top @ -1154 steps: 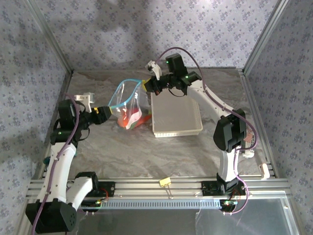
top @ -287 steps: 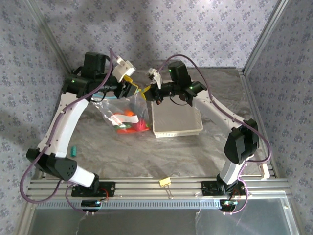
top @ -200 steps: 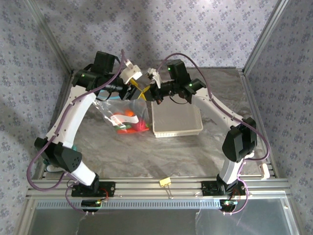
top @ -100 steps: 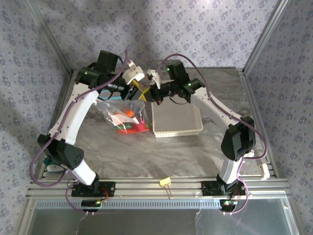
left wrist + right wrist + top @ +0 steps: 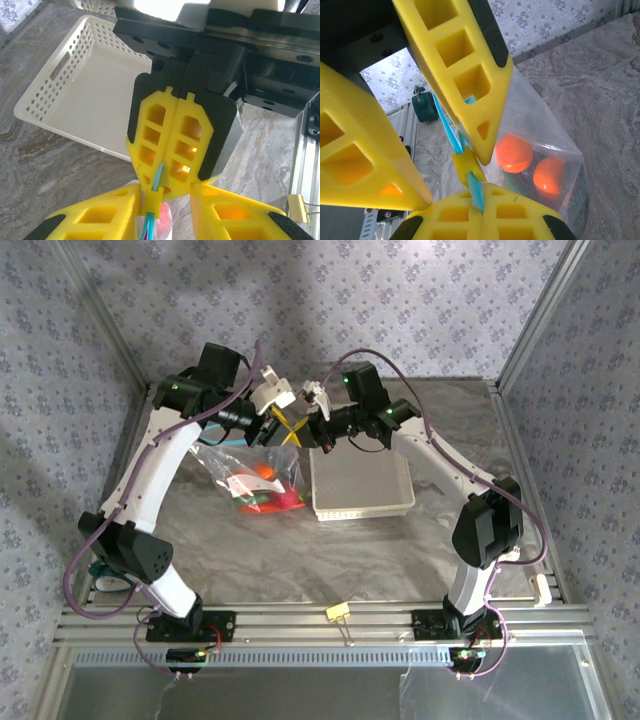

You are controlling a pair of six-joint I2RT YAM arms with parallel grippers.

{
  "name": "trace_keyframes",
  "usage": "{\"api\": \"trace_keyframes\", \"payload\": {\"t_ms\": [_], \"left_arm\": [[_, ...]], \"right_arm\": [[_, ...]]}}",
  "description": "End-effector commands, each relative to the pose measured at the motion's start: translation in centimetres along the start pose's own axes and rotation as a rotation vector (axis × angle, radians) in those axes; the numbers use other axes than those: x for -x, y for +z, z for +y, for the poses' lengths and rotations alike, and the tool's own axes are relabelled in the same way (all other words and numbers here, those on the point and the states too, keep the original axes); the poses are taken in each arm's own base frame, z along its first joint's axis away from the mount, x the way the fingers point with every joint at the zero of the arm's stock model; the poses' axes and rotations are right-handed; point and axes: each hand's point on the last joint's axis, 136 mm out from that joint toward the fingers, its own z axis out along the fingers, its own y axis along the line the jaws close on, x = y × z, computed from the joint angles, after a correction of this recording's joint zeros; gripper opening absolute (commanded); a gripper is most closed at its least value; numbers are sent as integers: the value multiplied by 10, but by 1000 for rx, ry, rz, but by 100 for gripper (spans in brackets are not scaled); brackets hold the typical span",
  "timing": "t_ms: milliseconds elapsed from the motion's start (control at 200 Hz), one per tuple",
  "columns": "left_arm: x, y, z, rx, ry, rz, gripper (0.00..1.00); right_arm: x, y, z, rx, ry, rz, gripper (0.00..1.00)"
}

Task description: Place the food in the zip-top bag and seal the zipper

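Here's the right gripper (image 5: 161, 186), jaws clamped on the zipper (image 5: 476, 192), left gripper (image 5: 165, 207) jaws apart astride that blue strip (no pinch yet), food (image 5: 513, 152) inside the zip-top bag (image 5: 542, 131).

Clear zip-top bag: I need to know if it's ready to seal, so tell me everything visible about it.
The clear, thin plastic zip-top bag sags from its raised mouth, holding round orange toy fruits plus red and green pieces. Its light blue zipper strip carries a small yellow slider. The right gripper pinches the strip; the left gripper straddles it, fingers apart.
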Motion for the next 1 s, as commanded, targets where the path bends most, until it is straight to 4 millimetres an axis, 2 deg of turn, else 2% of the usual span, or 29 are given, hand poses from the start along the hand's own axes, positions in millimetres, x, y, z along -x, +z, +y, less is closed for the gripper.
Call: {"api": "trace_keyframes", "payload": {"t_ms": [0, 235, 485, 785, 835, 845, 995], "left_arm": [[5, -3, -10, -62, 14, -21, 33], [8, -3, -19, -128, 19, -42, 29], [3, 2, -19, -140, 10, -25, 18], [-4, 6, -7, -91, -2, 16, 24], [-3, 6, -8, -95, -2, 13, 24], [2, 2, -8, -87, 10, -1, 24], [4, 3, -6, -79, 13, -2, 14]], "right_arm": [[19, -9, 11, 25, -58, -38, 0], [22, -5, 14, 48, -59, -38, 0], [23, -1, 18, 66, -67, -29, 0], [22, -4, 23, 79, -72, -20, 0], [22, -4, 24, 82, -73, -20, 0], [22, -3, 24, 81, -73, -20, 0], [22, -4, 23, 80, -74, -21, 0]]}}
